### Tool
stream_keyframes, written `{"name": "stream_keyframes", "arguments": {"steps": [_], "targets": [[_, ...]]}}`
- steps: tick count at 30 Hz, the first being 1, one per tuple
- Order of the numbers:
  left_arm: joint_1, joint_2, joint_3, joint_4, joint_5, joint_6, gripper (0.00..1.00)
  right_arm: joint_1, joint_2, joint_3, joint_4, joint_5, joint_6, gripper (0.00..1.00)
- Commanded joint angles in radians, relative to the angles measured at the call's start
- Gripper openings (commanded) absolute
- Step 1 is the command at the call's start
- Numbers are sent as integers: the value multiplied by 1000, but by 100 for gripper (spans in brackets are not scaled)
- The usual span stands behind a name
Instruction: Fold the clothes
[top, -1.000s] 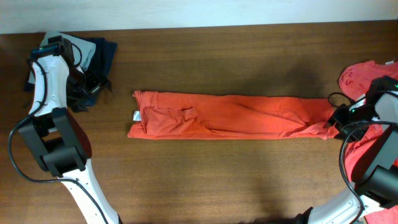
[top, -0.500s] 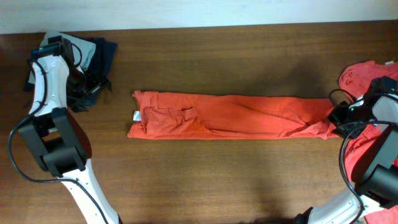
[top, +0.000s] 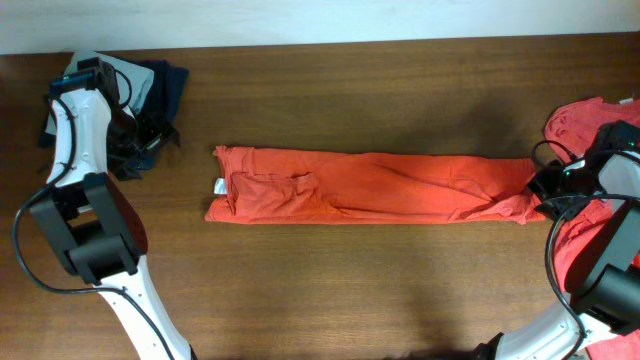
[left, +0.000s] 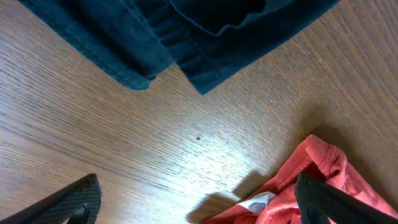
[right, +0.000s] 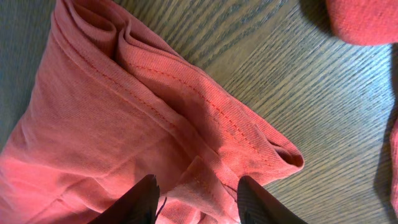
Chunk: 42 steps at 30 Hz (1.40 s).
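A long orange-red shirt (top: 370, 187) is lying across the middle of a dark wooden worktop (top: 330, 290). It is folded into a narrow strip running left to right, and a small white label (top: 219, 186) is showing at its left end.

The right gripper (right: 199, 200) is sitting low over the strip's right end, close above the stitched hem. Its jaws are standing partly apart, with a bunched fold of the shirt lying between them (whether they are pinching the cloth or only straddling it cannot be told).

More orange-red clothes (top: 578, 122) are lying crumpled at the right edge of the worktop, just beyond that gripper.

Toward the far left corner, the left gripper (left: 199, 208) is hovering over bare wood. It is sitting just beside a dark navy garment (left: 186, 31) and near the strip's left end. In the left wrist view, the corner of the shirt with the label is peeking in at the lower right. The jaws here are standing wide open and gripping nothing
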Motion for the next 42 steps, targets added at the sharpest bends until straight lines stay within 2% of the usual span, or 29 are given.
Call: {"name": "stream_keyframes", "arguments": {"steps": [1, 8, 28, 29, 31, 34, 42], "targets": [[1, -6, 13, 0, 7, -6, 99, -5, 3, -11, 3, -1, 19, 46], [1, -6, 13, 0, 7, -6, 99, 4, 3, -60, 69, -1, 39, 46], [2, -6, 13, 0, 7, -6, 99, 29, 3, -58, 62, 18, 77, 45], [2, -6, 13, 0, 7, -6, 99, 35, 3, -59, 65, 18, 82, 43], [1, -6, 13, 0, 7, -6, 99, 45, 3, -58, 72, 20, 85, 31], [1, -6, 13, 0, 7, -6, 99, 48, 3, -58, 72, 21, 91, 4], [1, -6, 13, 0, 7, -6, 99, 47, -6, -24, 50, 21, 49, 4]]}}
